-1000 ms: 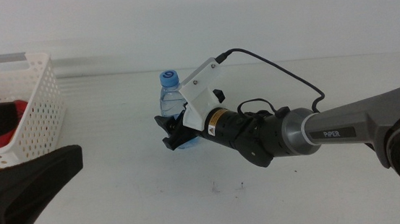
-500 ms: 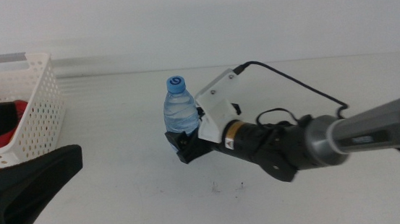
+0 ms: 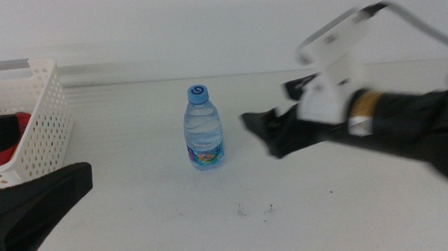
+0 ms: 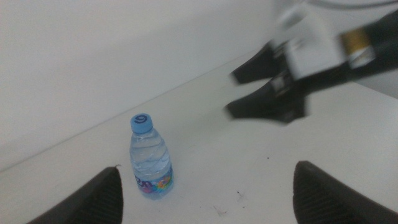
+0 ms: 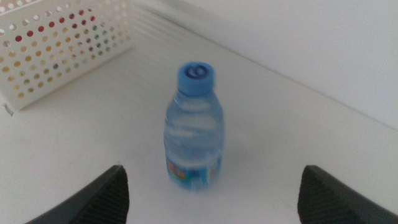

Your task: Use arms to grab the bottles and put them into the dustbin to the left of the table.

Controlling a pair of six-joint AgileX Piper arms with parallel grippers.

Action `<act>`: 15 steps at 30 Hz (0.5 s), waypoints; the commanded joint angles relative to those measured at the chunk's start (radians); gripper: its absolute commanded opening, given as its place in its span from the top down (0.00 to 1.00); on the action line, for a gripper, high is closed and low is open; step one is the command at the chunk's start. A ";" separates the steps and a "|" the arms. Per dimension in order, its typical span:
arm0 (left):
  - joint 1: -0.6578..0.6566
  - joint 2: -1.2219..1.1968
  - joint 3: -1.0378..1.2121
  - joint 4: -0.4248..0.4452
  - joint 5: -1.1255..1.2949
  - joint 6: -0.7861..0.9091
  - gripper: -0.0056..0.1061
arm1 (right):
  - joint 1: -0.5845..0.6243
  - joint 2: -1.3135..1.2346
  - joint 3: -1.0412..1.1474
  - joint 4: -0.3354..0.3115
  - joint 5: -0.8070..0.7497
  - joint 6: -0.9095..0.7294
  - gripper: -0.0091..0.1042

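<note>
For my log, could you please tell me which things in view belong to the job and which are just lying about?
Job:
- water bottle, upright on the table
- dustbin
- red item inside the dustbin
- right end effector, open, apart from the bottle
- left end effector, open

Lying about:
- cable

Water bottle [image 3: 203,127] upright mid-table [image 3: 135,223], dustbin [image 3: 27,110] far left, right tool [image 3: 261,130] to its right

water bottle [image 3: 203,129]: clear glossy plastic | dustbin [image 3: 32,118]: white perforated plastic | table [image 3: 216,224]: smooth matt white

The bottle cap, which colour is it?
Blue; the bottle cap shows best in the right wrist view.
</note>
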State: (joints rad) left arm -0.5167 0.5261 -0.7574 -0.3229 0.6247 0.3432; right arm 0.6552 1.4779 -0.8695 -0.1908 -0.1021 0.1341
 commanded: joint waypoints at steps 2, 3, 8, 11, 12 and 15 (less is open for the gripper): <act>-0.002 -0.003 0.001 0.000 -0.012 -0.005 0.11 | -0.008 -0.207 0.011 0.026 0.272 0.008 0.11; -0.002 -0.003 0.001 0.000 -0.012 -0.005 0.11 | -0.008 -0.263 0.009 0.046 0.329 0.008 0.11; -0.002 -0.003 0.001 0.000 -0.012 -0.003 0.11 | -0.008 -0.474 -0.035 0.100 0.548 0.008 0.12; -0.002 -0.003 0.001 0.000 -0.012 -0.003 0.11 | -0.008 -0.529 -0.102 0.121 0.663 0.000 0.12; -0.002 -0.003 0.001 0.000 -0.012 -0.003 0.11 | -0.008 -0.541 -0.123 0.123 0.708 -0.011 0.12; -0.002 -0.003 0.001 0.000 -0.012 -0.003 0.11 | -0.008 -0.555 -0.159 0.199 0.796 -0.134 0.12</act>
State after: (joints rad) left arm -0.5167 0.5261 -0.7574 -0.3229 0.6247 0.3432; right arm 0.6552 0.9319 -1.0087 -0.0293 0.6312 0.0752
